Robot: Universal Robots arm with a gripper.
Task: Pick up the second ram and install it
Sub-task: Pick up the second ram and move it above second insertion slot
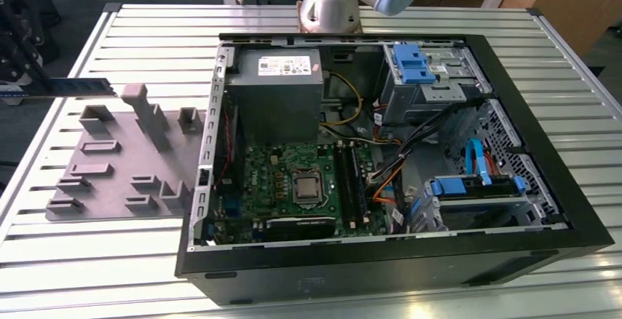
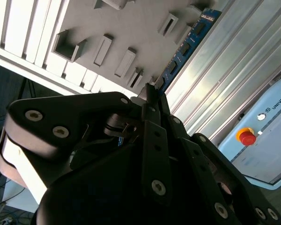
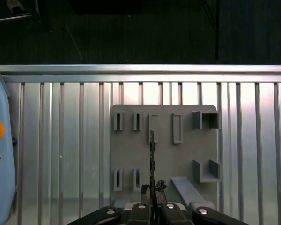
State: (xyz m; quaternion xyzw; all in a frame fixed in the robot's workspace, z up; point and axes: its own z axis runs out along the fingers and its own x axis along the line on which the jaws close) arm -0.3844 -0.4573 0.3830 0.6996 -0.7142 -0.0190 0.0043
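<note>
Above the grey holder tray [image 3: 187,150], at the exterior view's left, my end effector [image 3: 152,188] was clamped tight on the second ram [image 3: 151,150]. Pick-up looked done. The computer case [image 1: 544,188] sat apart, so installing called for a level carry and square alignment.

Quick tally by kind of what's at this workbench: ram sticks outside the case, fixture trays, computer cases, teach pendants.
ram stick outside the case: 1
grey fixture tray: 1
open computer case: 1
teach pendant: 1
Total: 4
</note>
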